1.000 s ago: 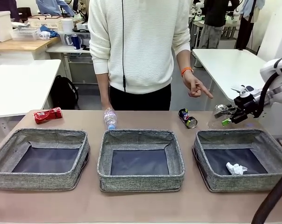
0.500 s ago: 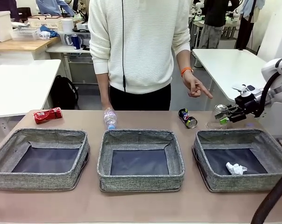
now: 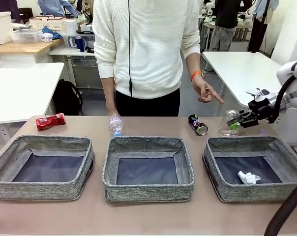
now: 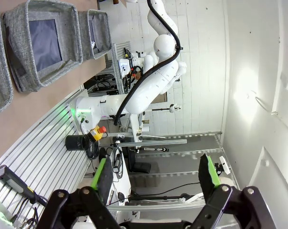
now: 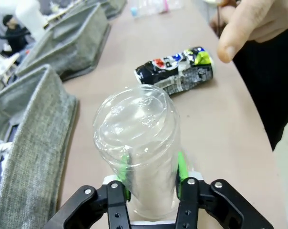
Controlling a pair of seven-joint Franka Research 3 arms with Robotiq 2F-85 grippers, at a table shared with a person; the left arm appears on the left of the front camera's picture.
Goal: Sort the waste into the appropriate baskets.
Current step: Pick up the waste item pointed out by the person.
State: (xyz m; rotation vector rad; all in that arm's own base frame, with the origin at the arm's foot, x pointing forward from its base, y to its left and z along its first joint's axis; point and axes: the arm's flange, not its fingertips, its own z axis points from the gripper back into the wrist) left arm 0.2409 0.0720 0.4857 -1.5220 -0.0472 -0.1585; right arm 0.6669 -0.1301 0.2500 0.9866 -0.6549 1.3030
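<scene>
right gripper (image 5: 152, 168) grips clear cup (image 5: 137, 121), behind right bin's (image 3: 256, 142) rim

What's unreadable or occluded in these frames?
- Front view: whether the clear plastic cup in the right end effector is off the table; it is see-through and too small.
- Right wrist view: small clear plastic bottle with pink label, cut off by the top edge.
- Dark printed can: print too small in front view, blurred in right wrist view.
</scene>
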